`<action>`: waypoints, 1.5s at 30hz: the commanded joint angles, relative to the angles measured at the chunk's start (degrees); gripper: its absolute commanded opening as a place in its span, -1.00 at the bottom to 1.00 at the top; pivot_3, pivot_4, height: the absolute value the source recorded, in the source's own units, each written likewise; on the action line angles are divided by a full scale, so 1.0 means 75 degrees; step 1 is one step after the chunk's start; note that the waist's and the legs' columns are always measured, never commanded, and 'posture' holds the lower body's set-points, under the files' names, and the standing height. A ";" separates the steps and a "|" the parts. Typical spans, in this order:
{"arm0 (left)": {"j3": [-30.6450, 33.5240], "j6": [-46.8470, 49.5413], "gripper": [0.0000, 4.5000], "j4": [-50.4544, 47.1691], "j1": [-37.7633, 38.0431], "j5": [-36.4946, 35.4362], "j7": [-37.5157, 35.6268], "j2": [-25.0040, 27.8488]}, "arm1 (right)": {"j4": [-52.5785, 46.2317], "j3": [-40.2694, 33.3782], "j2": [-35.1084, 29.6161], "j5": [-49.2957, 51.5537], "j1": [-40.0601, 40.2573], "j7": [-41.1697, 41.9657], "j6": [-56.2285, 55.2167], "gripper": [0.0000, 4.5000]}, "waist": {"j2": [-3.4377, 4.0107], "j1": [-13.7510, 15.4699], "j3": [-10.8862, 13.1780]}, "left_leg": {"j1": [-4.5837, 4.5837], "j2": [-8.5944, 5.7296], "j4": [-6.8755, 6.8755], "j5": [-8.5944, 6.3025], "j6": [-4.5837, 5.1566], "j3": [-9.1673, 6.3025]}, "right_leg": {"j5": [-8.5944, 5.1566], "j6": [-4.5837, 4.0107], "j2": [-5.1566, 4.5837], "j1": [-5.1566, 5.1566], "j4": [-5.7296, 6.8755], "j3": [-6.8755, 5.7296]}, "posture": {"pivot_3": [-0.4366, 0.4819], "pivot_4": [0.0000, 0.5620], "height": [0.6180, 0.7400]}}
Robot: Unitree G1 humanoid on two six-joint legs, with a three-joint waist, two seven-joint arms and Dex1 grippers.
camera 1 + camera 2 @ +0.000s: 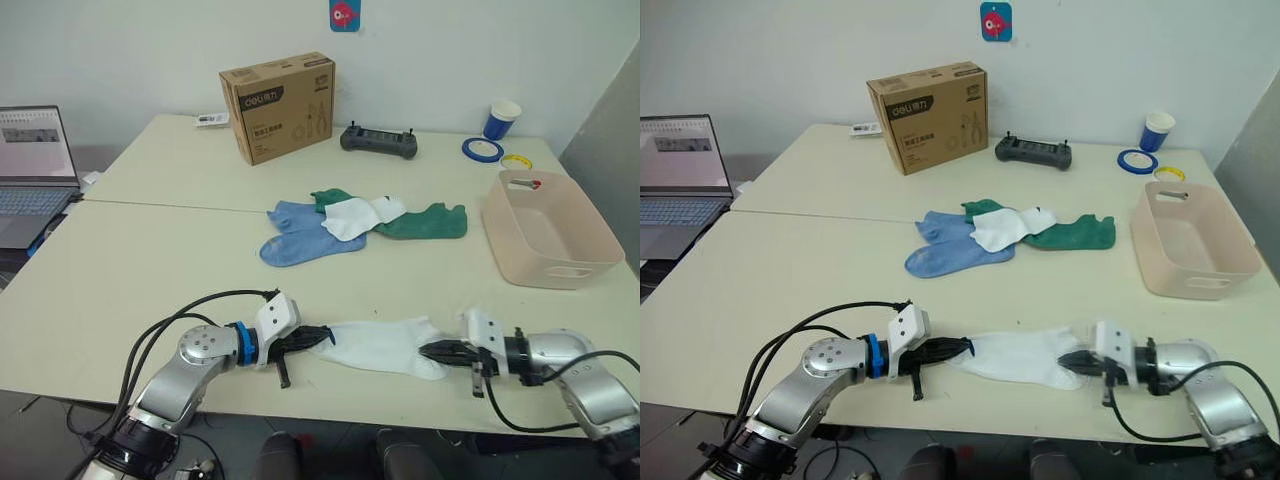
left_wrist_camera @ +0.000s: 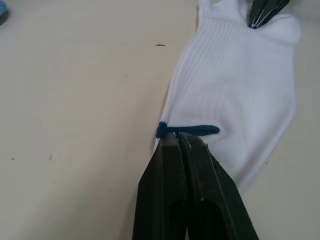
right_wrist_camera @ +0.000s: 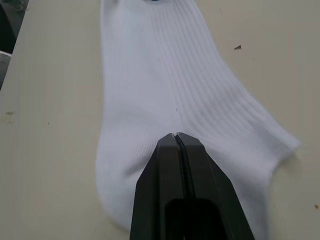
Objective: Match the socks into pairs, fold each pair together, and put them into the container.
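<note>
A white sock (image 1: 385, 345) lies flat near the table's front edge. My left gripper (image 1: 322, 336) is shut on its blue-trimmed end (image 2: 187, 131), and my right gripper (image 1: 432, 352) is shut on the opposite end (image 3: 170, 100). Mid-table lies a loose pile: light blue socks (image 1: 300, 238), a second white sock (image 1: 355, 215), and dark green socks (image 1: 430, 222) partly under it. The pale pink container (image 1: 550, 255) stands at the right edge, beyond my right gripper.
A brown cardboard box (image 1: 278, 107) stands at the back, with a black controller (image 1: 378, 141), a blue cup (image 1: 503, 119) and tape rolls (image 1: 482, 149) to its right. An open laptop (image 1: 35, 170) sits at the far left. A small red-and-white item (image 1: 525, 183) lies behind the bin.
</note>
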 commanded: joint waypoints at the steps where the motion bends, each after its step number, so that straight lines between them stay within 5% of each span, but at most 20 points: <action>1: 0.0073 -0.0249 -0.98 -0.0049 0.0171 0.0175 -0.0083 0.0059 | -0.0032 -0.0282 -0.0419 -0.0017 0.0401 0.0204 -0.0052 -1.00 | -0.0003 0.0000 -0.0001 | 0.0029 -0.0001 -0.0005 -0.0004 0.0004 0.0000 | -0.0008 -0.0002 -0.0003 0.0032 -0.0006 -0.0001 | -0.05 -0.47 1.00; 8: 0.0383 -0.0691 -0.98 -0.0670 0.0222 -0.0068 -0.0349 0.0143 | -0.0910 -0.0721 -0.0609 0.1068 0.0114 0.0518 0.0594 -1.00 | 0.0004 -0.0028 0.0007 | 0.0049 0.0002 -0.0005 -0.0009 0.0011 0.0000 | -0.0042 -0.0053 -0.0004 0.0046 0.0000 0.0001 | -0.05 -0.47 1.00; 13: 0.0150 -0.0612 -0.98 -0.1172 0.0354 0.0016 -0.0772 0.0474 | -0.1540 -0.0137 -0.0224 0.1093 -0.0232 0.0211 0.1230 -1.00 | 0.0003 -0.0024 0.0008 | 0.0047 0.0002 -0.0006 -0.0009 0.0010 -0.0003 | -0.0042 -0.0052 -0.0005 0.0047 0.0000 -0.0002 | -0.05 -0.47 1.00; 20: 0.0066 -0.0756 -0.98 -0.0911 0.0670 0.0489 -0.0928 0.0819 | -0.0817 0.0373 -0.0179 0.0174 -0.0050 0.0245 0.0686 -1.00 | 0.0005 -0.0005 0.0013 | 0.0044 -0.0002 -0.0012 -0.0009 0.0010 0.0000 | -0.0052 -0.0059 -0.0011 0.0042 -0.0002 -0.0005 | -0.05 -0.47 1.00; 28: 0.0184 -0.0685 -0.98 -0.0688 0.0866 0.0544 -0.0823 0.0835 | -0.0174 -0.0250 -0.0724 0.0312 0.0399 0.0608 0.0255 -1.00 | 0.0004 -0.0003 0.0011 | 0.0046 -0.0001 -0.0012 -0.0009 0.0010 0.0000 | -0.0052 -0.0059 -0.0012 0.0046 -0.0004 -0.0005 | -0.05 -0.47 1.00; 37: 0.1471 0.0383 -0.98 -0.1505 0.0870 -0.1170 -0.0441 0.0533 | -0.0943 -0.1328 -0.0512 0.1769 0.0118 0.0047 0.1639 -1.00 | 0.0004 -0.0028 0.0019 | 0.0050 0.0004 -0.0012 -0.0009 0.0010 -0.0004 | -0.0052 -0.0059 -0.0009 0.0046 0.0003 -0.0007 | -0.05 -0.47 1.00; 40: 0.2690 0.1001 -0.82 -0.1545 0.0921 -0.1844 0.0255 0.0438 | -0.0946 -0.2185 0.0072 0.2046 -0.0369 -0.1405 0.2173 -0.73 | 0.0003 -0.0068 0.0021 | 0.0048 0.0006 -0.0011 -0.0009 0.0010 -0.0007 | -0.0049 -0.0054 -0.0009 0.0045 0.0005 -0.0007 | -0.05 -0.47 1.00; 45: 0.3833 0.0631 -0.16 -0.0956 0.1391 -0.1505 0.1617 -0.0190 | -0.0545 -0.2190 0.0831 0.1047 -0.0588 -0.2843 0.1718 0.04 | 0.0001 -0.0065 0.0018 | 0.0048 0.0001 -0.0017 -0.0009 0.0010 -0.0011 | -0.0050 -0.0052 -0.0008 0.0046 -0.0002 -0.0012 | -0.05 -0.47 1.00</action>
